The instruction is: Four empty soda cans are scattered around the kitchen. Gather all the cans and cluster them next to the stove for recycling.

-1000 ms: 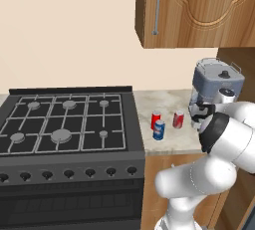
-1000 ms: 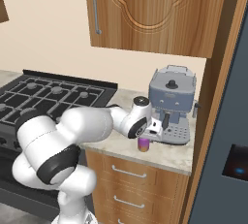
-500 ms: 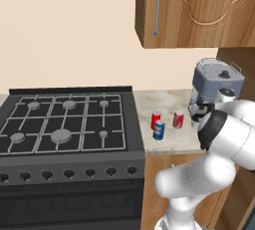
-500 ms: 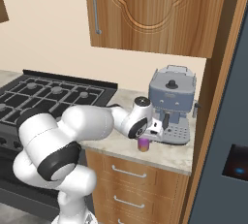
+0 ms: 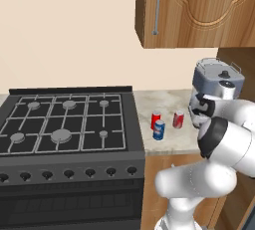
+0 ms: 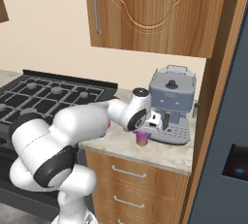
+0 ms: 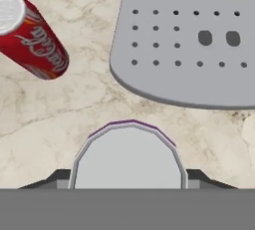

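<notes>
- Three soda cans (image 5: pixel 165 123) clustered on counter (image 6: pixel 169 151) just right of stove (image 5: pixel 64 129).
- Fourth, pale lilac can (image 6: pixel 142 138), upright before coffee machine (image 6: pixel 172 103), directly beneath gripper (image 6: pixel 147 130).
- Fingers clamped on its sides; stove lying leftward.

coffee machine (image 6: pixel 170 103): grey-blue, on marble counter (image 5: pixel 169 144) | wooden cabinet (image 6: pixel 155 12): above

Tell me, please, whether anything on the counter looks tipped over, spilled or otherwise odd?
Nothing stands out. The three cans beside the stove stand upright, and the lilac can in the gripper by the coffee machine is upright too.
</notes>
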